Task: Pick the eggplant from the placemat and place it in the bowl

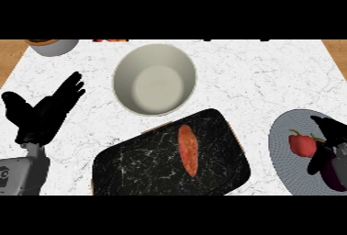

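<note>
Head view. Right hand (330, 137) is low at the right edge, partly cut off by the frame; its dark fingers blend with the dark purple eggplant (333, 173), so the outline of each is hard to separate. The fingers are open and spread over the eggplant's upper end, not yet gripping it. The eggplant is over the grey placemat; whether it touches the placemat cannot be told. The placemat's right side is cut off. A red pepper (303, 144) lies on the placemat just left of the right hand.

Left hand (42, 111) is at the left edge, fingers straight and spread, pointing up and right, holding nothing; its grey forearm enters from the lower left corner.

Between the two hands: the black marbled cutting board, its lower edge cut off, with an orange sweet potato (188, 149) lying on it. The white bowl (154, 79) stands on the white tabletop (257, 82) above the cutting board, right of the left hand. A grey dish (55, 46) at the top left is cut off.
</note>
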You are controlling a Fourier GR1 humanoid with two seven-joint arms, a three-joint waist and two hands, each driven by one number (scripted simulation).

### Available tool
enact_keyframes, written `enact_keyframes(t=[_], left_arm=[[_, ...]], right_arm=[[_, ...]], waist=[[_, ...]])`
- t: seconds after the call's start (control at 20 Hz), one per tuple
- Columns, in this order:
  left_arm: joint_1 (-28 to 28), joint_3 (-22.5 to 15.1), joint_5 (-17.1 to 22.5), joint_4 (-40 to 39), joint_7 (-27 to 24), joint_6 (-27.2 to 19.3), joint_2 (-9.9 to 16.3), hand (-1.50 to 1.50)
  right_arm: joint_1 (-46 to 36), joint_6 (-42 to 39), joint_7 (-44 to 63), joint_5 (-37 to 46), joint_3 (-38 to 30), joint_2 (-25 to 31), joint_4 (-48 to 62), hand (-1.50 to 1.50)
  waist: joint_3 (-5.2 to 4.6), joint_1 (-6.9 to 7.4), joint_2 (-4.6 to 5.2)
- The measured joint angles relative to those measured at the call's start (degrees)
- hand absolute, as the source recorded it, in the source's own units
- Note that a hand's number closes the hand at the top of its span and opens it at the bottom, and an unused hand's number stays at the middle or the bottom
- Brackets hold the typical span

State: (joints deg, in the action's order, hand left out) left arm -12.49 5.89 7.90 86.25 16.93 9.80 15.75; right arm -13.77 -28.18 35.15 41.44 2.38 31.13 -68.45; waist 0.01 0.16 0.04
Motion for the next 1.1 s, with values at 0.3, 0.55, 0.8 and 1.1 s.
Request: enact_keyframes(t=[0.3,0.55,0.8,1.1], left_arm=[[0.4,0.2,-1.2,0.0,-0.6,0.3,-1.0,0.0],[-0.3,1.3,-0.5,1.0,1.1,1.2,-0.5,0.0],[0.1,1.4,-1.3,0.6,0.0,1.2,-1.2,0.0],[0.6,2.0,-1.7,-0.4,-0.9,1.7,-1.1,0.0]], right_arm=[[0.2,3.0,-5.7,3.4,-1.1,-0.2,3.2,1.5],[-0.5,6.0,-9.5,5.9,-1.9,0.1,4.7,1.5],[-0.4,8.6,-13.1,7.9,-2.4,0.0,5.7,1.5],[1.3,7.0,-10.3,9.1,-1.8,-2.4,-0.2,1.5]], waist=[[-0.36,0.0,-0.25],[-0.54,-0.03,-0.34],[-0.74,-0.08,-0.44],[-0.61,-0.57,-0.46]])
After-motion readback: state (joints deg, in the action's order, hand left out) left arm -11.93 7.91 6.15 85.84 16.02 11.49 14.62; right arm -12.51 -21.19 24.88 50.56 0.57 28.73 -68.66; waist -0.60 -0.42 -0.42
